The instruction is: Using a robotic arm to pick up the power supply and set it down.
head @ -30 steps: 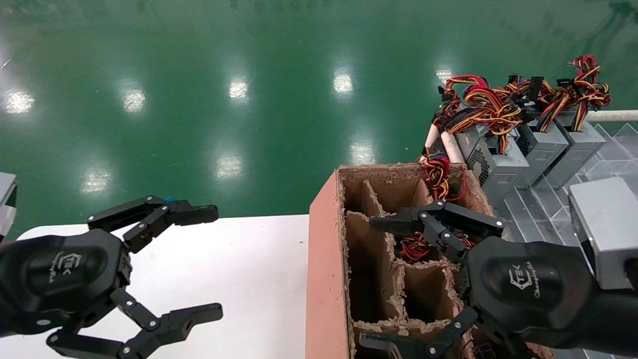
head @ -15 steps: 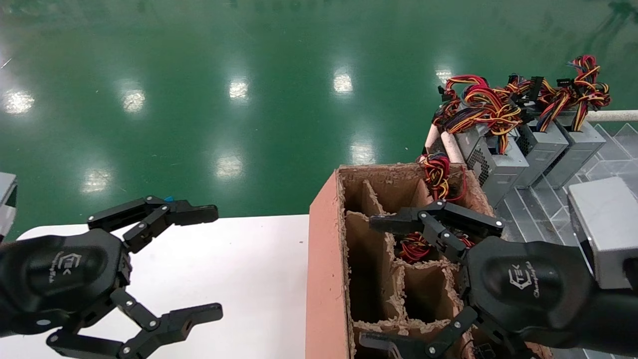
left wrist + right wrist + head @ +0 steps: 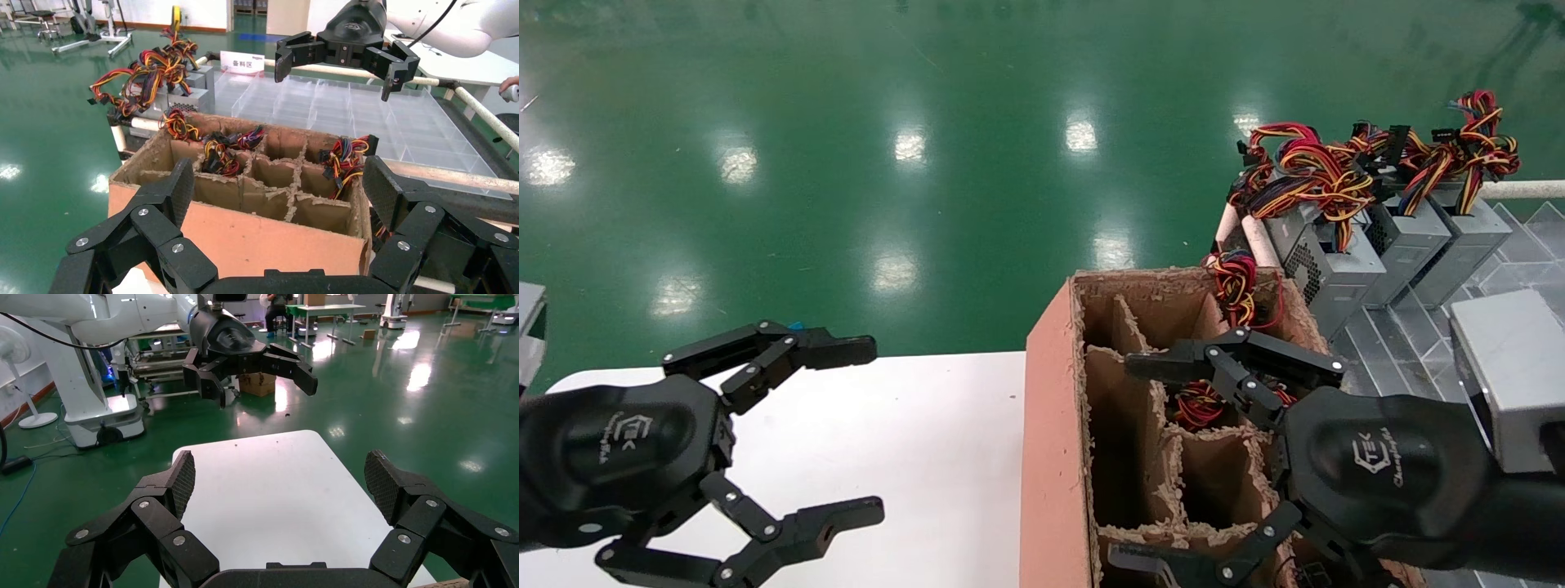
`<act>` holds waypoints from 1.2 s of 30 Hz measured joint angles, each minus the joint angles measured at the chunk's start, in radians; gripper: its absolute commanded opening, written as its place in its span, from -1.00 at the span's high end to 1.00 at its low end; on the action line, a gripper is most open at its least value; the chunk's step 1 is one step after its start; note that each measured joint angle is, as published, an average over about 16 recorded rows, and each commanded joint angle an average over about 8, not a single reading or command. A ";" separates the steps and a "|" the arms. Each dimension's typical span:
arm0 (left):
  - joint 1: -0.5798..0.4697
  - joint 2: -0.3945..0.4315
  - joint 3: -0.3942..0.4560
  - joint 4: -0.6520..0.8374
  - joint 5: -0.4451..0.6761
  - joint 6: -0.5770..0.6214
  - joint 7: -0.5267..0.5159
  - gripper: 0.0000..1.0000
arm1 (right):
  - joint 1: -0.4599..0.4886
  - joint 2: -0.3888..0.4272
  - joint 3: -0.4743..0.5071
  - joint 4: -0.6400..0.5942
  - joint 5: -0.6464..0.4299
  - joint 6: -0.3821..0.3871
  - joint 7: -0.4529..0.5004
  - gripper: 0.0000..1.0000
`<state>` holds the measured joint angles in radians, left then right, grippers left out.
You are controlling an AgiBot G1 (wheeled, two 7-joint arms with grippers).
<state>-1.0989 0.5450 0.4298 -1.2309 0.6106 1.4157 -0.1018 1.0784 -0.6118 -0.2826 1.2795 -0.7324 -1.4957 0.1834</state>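
Fingers spread wide, the black right hand [image 3: 1144, 461] hovers over the divided cardboard box [image 3: 1054, 457], poised to lift a wired grey power supply [image 3: 1197, 406]; left hand [image 3: 846, 433] idles open above the white surface [image 3: 928, 441].

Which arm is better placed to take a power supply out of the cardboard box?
Probably the right. Its open end effector hangs over the divided cardboard box, near a wire bundle in a cell. The left end effector, also open, is over the white table, beside the box.

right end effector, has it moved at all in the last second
No. The right end effector hangs open over the same cells of the cardboard box, its upper finger lined up with the same divider as before.
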 measured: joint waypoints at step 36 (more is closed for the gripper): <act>0.000 0.000 0.000 0.000 0.000 0.000 0.000 -1.00 | 0.000 0.000 0.000 0.000 0.000 0.000 0.000 -1.00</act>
<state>-1.0989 0.5450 0.4298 -1.2309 0.6106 1.4157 -0.1018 1.0788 -0.6118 -0.2827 1.2794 -0.7324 -1.4957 0.1833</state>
